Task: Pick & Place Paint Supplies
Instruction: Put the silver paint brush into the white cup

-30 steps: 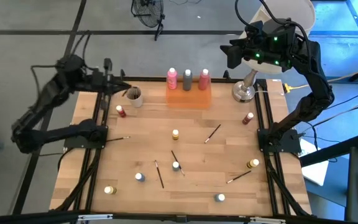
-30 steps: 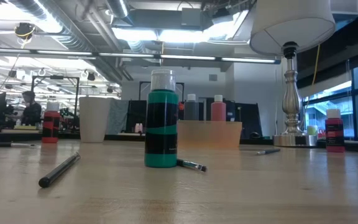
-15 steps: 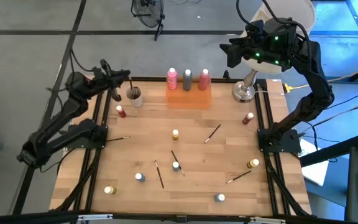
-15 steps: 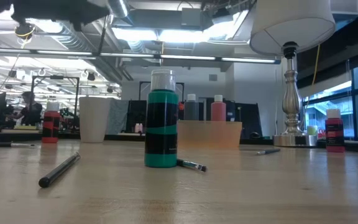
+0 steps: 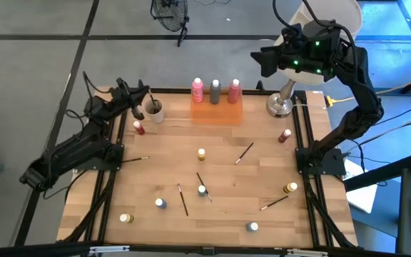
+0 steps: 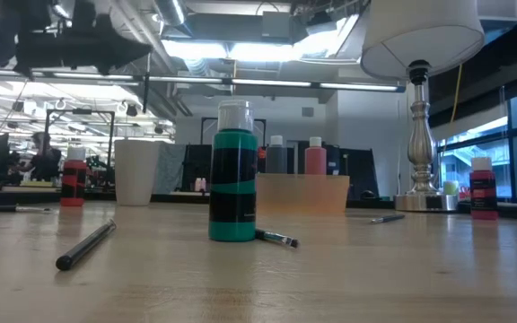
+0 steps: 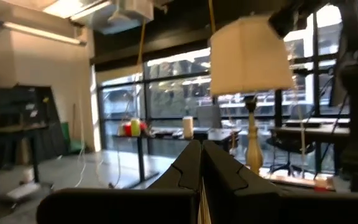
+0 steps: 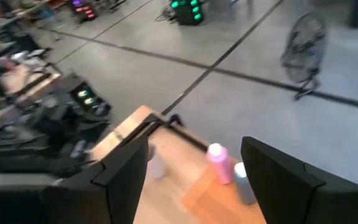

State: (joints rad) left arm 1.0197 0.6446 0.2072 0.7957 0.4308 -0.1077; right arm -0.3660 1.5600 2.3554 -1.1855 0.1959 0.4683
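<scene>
My left gripper (image 5: 146, 95) is shut on a thin dark brush (image 6: 144, 108) that hangs upright just above the beige cup (image 5: 153, 109). Its fingers (image 7: 194, 168) are pressed together in the left wrist view. On the orange tray (image 5: 217, 111) stand two pink bottles (image 5: 198, 89) and a grey one (image 5: 215, 88). Small pots (image 5: 201, 153) and loose brushes (image 5: 244, 153) lie scattered over the wooden table. My right gripper (image 5: 266, 61) hangs high behind the tray, open and holding nothing.
A lamp (image 5: 279, 106) stands at the table's back right corner. Red pots (image 5: 139, 128) sit near the cup and near the right edge (image 5: 285, 135). In the low view a green pot (image 6: 233, 175) and a brush (image 6: 86, 245) lie close to the camera.
The left arm has come down, bringing the brush over the cup. The right arm has not moved.
</scene>
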